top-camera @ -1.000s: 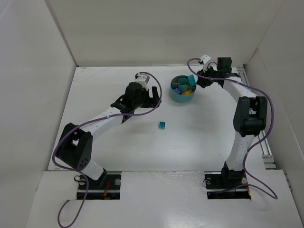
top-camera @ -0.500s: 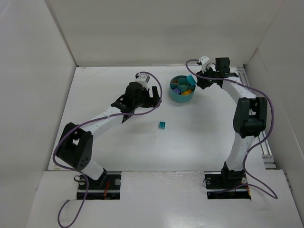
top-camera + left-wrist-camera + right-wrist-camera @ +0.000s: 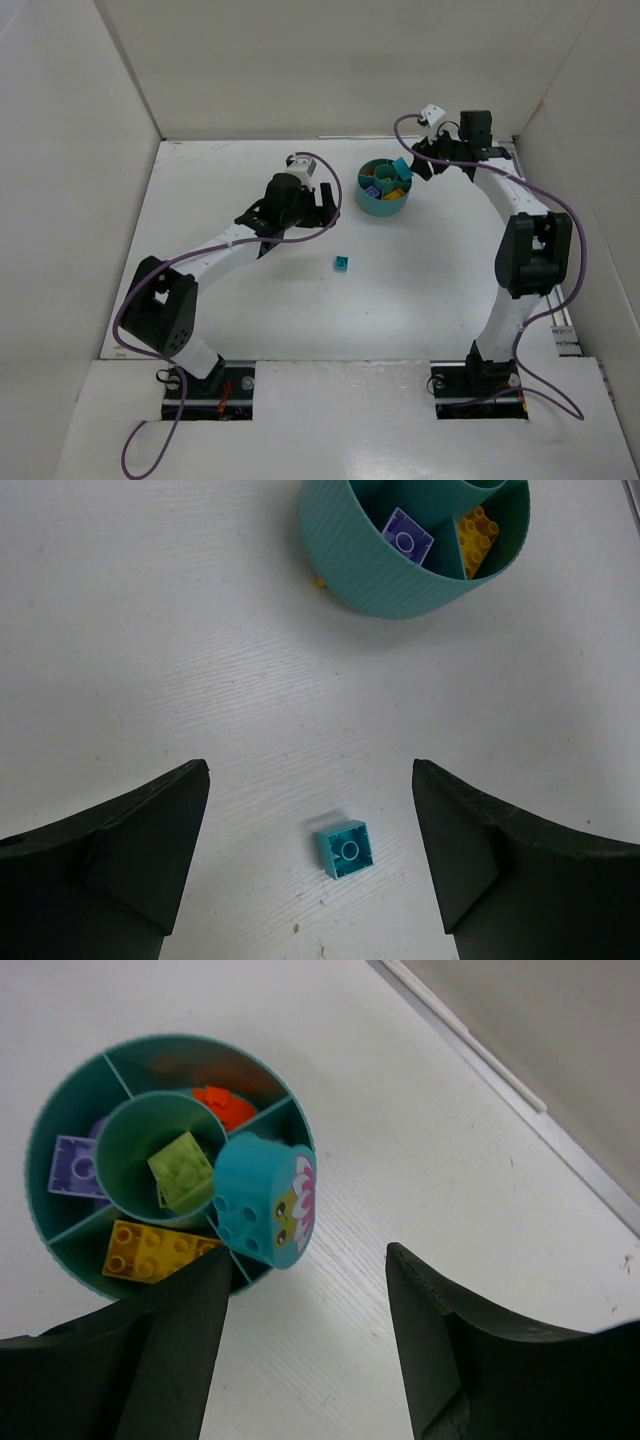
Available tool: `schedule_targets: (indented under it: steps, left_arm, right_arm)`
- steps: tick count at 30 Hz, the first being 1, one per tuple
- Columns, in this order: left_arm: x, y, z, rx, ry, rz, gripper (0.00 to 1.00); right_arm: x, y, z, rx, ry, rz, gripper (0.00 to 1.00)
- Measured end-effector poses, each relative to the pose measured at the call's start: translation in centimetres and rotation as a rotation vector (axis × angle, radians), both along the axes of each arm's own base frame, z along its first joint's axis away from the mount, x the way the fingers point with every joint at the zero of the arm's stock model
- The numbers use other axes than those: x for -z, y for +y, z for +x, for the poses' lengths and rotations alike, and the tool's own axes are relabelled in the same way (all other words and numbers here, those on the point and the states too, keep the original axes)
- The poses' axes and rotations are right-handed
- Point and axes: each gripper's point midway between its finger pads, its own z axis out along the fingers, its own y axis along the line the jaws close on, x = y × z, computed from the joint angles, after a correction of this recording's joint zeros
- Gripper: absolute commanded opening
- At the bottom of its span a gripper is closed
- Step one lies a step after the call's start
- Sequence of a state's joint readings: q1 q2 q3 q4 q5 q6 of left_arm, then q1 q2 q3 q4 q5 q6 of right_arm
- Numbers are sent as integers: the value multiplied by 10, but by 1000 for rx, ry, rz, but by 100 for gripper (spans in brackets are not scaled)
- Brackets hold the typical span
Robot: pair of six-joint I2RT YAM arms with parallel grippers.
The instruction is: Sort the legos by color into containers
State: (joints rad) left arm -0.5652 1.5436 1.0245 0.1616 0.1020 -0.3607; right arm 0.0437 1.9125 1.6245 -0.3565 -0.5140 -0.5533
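While right tool (image 3: 310, 1255) hangs open and empty off tub (image 3: 370, 570) rim, round teal flower piece (image 3: 265, 1210) leans tilted at tub's 2 o'clock. Green brick (image 3: 182, 1170) in middle ring (image 3: 125, 1148); purple brick (image 3: 72, 1165) at 9, yellow brick (image 3: 150, 1252) at 5, red brick (image 3: 225, 1105) at 11. Left tool (image 3: 310, 772) open, empty; teal brick (image 3: 346, 849) on tabletop (image 3: 150, 630) under its gap, at tub's 7 o'clock.

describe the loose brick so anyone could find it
From the round teal tub, look toward the near edge of the table. A small teal brick lies there alone, square with one ring inside, well outside the tub.
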Motion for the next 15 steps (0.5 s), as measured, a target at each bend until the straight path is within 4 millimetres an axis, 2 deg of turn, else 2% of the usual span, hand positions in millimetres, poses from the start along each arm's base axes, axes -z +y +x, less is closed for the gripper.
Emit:
schedule_targets:
  steps: [3, 4, 5, 7, 15]
  left_arm:
    - [0, 0, 0, 0, 2, 1, 79]
    - [0, 0, 0, 0, 2, 1, 79]
    - [0, 0, 0, 0, 2, 1, 79]
    - [0, 0, 0, 0, 2, 1, 79]
    - [0, 0, 0, 0, 1, 1, 78]
  right_arm:
    - [-14, 12, 5, -43, -32, 20, 69]
    - [-18, 17, 8, -57, -44, 26, 67]
    - [-21, 19, 11, -65, -54, 29, 61]
    - [-21, 25, 13, -83, -57, 34, 59]
    - [8, 28, 22, -86, 6, 36, 59]
